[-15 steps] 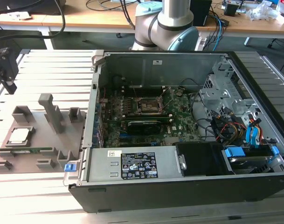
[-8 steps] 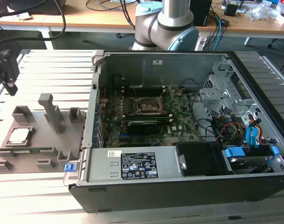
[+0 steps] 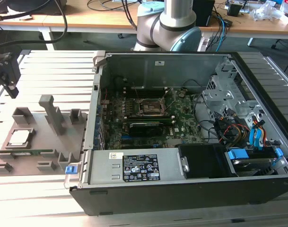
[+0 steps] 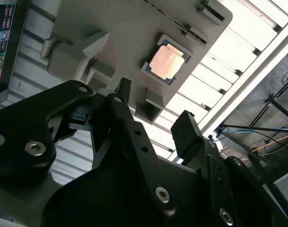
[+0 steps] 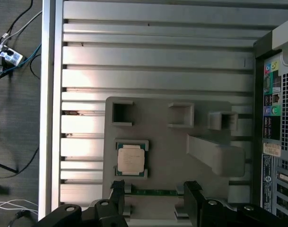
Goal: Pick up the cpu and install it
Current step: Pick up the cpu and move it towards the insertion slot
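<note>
The cpu (image 3: 19,137) is a small square chip with a silvery top, lying flat in a recess of the grey holder plate (image 3: 45,141) at the exterior view's left. Both wrist views look down on the cpu (image 4: 166,64) (image 5: 131,159). My gripper (image 3: 12,87) hangs in the air above the far left part of the plate, well clear of the chip. Its black fingers (image 5: 117,193) stand apart, so the gripper (image 5: 154,191) (image 4: 153,111) is open with nothing held. The dark cpu socket (image 3: 150,108) sits on the motherboard inside the open computer case.
A green memory stick (image 5: 153,192) lies in a slot of the holder plate beside the cpu. Grey posts (image 3: 53,113) rise from the plate. The open computer case (image 3: 191,189) holds cables, a fan and drive bays. The slatted metal table (image 3: 58,71) surrounds everything.
</note>
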`<state>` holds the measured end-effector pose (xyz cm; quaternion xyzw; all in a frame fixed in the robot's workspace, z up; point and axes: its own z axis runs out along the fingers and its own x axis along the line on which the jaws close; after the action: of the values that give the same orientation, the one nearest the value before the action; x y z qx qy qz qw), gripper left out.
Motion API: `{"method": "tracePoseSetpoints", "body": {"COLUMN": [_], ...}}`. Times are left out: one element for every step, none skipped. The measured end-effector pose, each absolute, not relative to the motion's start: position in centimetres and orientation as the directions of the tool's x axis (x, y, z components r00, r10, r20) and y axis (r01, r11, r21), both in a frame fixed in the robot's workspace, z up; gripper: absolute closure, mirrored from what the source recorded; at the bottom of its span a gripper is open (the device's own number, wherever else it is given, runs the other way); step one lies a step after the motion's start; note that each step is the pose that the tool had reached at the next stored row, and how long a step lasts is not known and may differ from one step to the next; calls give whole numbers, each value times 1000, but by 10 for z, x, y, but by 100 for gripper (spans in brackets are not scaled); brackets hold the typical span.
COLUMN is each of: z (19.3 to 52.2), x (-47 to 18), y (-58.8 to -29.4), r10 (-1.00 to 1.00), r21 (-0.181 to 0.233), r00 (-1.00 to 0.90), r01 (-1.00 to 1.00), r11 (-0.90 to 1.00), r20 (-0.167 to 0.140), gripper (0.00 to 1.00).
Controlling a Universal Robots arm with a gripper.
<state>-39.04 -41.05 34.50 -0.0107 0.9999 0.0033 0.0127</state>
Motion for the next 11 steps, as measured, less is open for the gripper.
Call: {"method": "tracePoseSetpoints", "body": {"z": [344,344,343,343,342,341,341,340,340,340,339], "x": [-390,-390,-390,-390,-390,-390,-390,-390,-390,-390,-390], "y": [-410,-411,-411,-410,-410,-410,-410,-411,-410,-410,-411], "r10": [-21,-21,-21,-21,-21,-21,-21,-21,-21,-21,-21], "r21": [6,6,6,6,6,6,6,6,6,6,6], "r00": [-999,-999,-999,-999,-999,-999,-999,-999,-999,-999,-999], "r01": [-21,-21,-21,-21,-21,-21,-21,-21,-21,-21,-21], "r11": [1000,1000,1000,1000,1000,1000,1000,1000,1000,1000,1000], "r20": [-25,-25,-25,-25,-25,-25,-25,-25,-25,-25,-25], "gripper": [38,38,38,38,38,38,38,38,38,38,38]}}
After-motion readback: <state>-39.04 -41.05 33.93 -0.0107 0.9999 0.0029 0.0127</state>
